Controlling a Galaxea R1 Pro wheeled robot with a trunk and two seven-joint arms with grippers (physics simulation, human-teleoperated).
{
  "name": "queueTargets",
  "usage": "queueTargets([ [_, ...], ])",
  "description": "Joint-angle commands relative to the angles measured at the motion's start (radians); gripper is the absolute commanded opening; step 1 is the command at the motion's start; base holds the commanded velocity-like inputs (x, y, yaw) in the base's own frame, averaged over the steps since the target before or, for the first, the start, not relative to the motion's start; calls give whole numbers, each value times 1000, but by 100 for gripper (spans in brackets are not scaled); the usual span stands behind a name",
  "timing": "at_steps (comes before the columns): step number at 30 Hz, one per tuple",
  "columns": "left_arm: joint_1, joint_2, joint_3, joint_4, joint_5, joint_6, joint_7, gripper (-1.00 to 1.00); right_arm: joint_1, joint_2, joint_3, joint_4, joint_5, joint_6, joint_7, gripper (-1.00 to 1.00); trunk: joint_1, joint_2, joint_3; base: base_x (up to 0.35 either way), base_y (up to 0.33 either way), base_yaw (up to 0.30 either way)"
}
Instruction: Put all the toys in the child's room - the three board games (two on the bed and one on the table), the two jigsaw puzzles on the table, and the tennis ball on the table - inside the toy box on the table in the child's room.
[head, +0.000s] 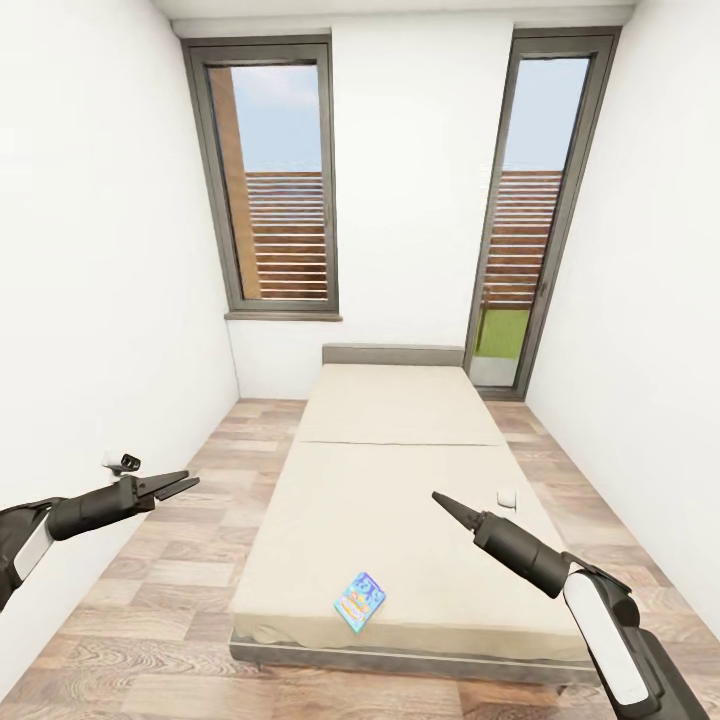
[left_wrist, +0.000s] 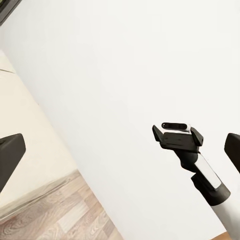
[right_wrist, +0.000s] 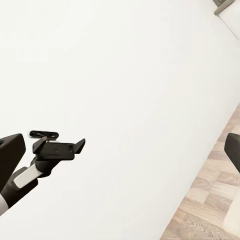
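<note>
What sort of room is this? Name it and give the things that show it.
Most likely a small bedroom: a low beige bed with a grey headboard stands on a wood-plank floor between white walls, under two tall dark-framed windows. A small blue board game on the mattress hints at a child's room.

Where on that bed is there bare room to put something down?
Most of the bed is bare: the whole section by the headboard, and the middle between the two end effectors. Taken spot: the small blue board game near the foot edge.
</note>
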Motion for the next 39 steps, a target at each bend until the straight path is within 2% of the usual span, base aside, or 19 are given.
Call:
queueTargets([
  [1, -1, 0, 0, 0, 0, 11, -3, 100, -1, 0, -1, 0, -6, 7, 0, 100, 1, -2, -2, 1, 0, 0],
  [10, -1, 0, -1, 0, 1, 10, -3, 100, -1, 0, -2, 10, -7, 9, -2, 100, 1, -2, -2, 0, 0, 0],
  [22, -1, 0, -1, 0, 0, 11, -3, 100, -13, 2, -12, 141, -11, 11, -21, 100, 1, -2, -2, 0, 11, 0],
  [32, -1, 0, -1, 0, 2, 10, -3, 100, -16, 13, -58, 162, -17, 17, -101, 100, 1, -2, -2, 0, 126, 0],
  [39, -1, 0, -1, 0, 1, 10, -3, 100, -16, 19, -63, 174, -20, 18, -195, 100, 1, -2, -2, 0, 19, 0],
])
